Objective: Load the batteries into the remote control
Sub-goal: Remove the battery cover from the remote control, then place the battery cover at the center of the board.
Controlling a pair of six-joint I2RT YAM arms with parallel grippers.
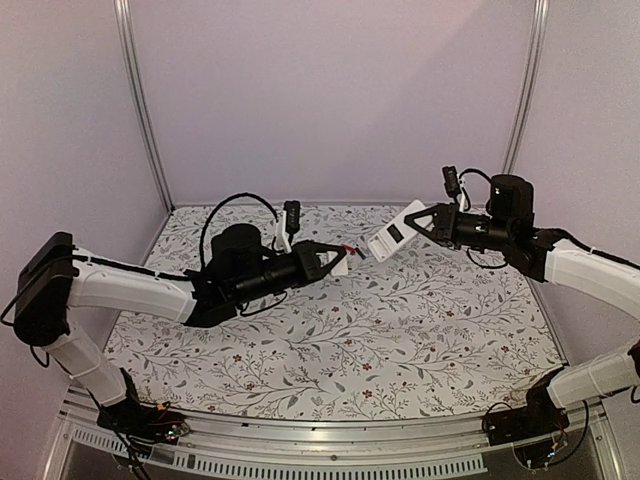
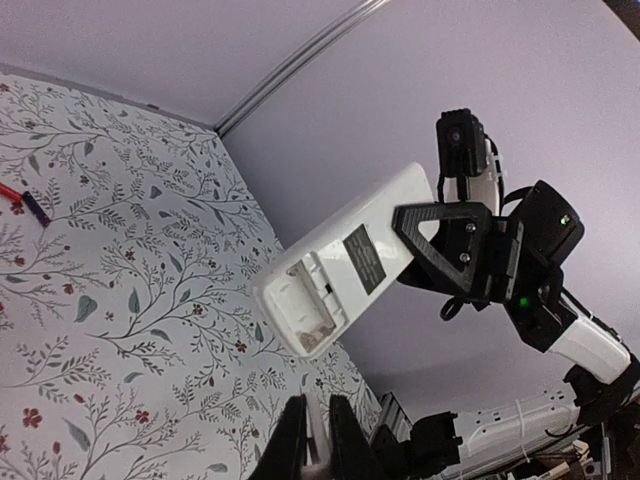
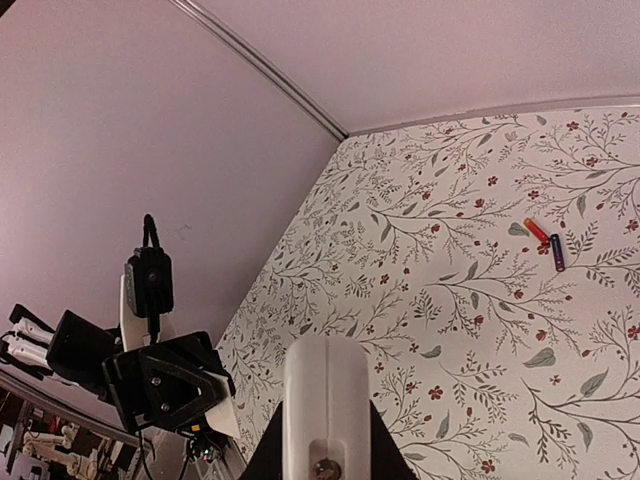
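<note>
While both arms reached out over flowered table (image 1: 420, 330), right gripper (image 1: 424, 226) was clenched on remote (image 1: 392, 238), holding it up in air, white back and dark label showing. Battery bay (image 2: 305, 318) at remote's free end stood uncovered. Left gripper (image 1: 340, 262) hovered just off that free end, apart from remote, fingers (image 2: 290, 445) pinched on thin white piece (image 2: 318, 438); what piece was, could not tell. Two batteries, one red and one dark, lay on table below remote, toward left arm's side, clear of both grippers.
</note>
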